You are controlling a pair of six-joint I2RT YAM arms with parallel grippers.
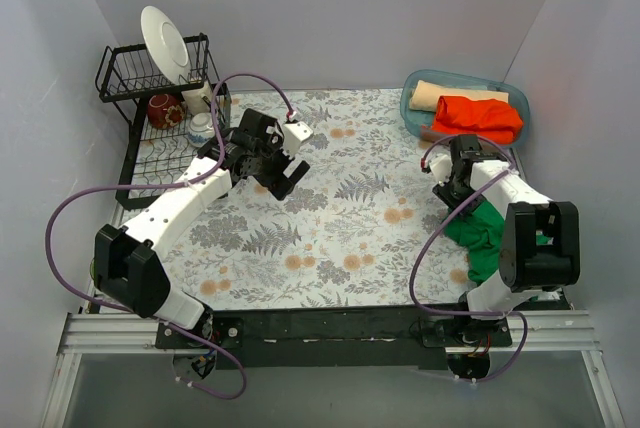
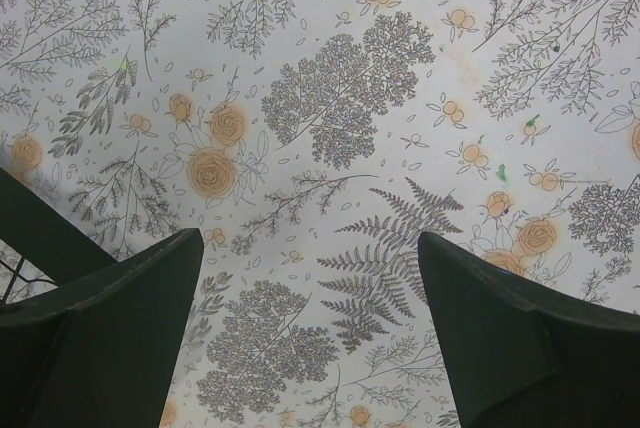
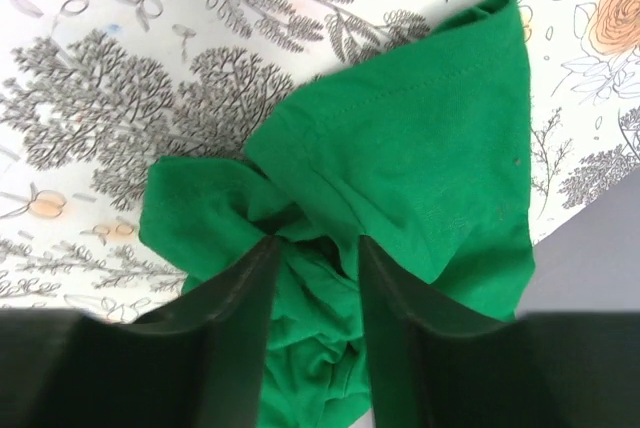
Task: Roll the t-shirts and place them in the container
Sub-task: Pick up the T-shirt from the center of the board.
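Note:
The emerald green t-shirt (image 1: 482,240) lies crumpled at the right edge of the floral cloth, under my right arm. In the right wrist view the green t-shirt (image 3: 420,138) fills the middle, with one fold spread flat. My right gripper (image 3: 316,248) is closing on a bunched fold of it, low at the cloth; in the top view the right gripper (image 1: 457,206) sits at the shirt's far edge. An orange-red t-shirt (image 1: 478,116) and a rolled pale tan t-shirt (image 1: 450,96) lie in a bin. My left gripper (image 1: 285,173) (image 2: 310,248) is open and empty above the cloth.
A clear bluish bin (image 1: 410,108) stands at the back right. A black dish rack (image 1: 150,138) with a white plate (image 1: 165,43), a red mug (image 1: 163,110) and a cup is at the back left. The floral cloth's right edge (image 3: 600,248) runs beside the green shirt.

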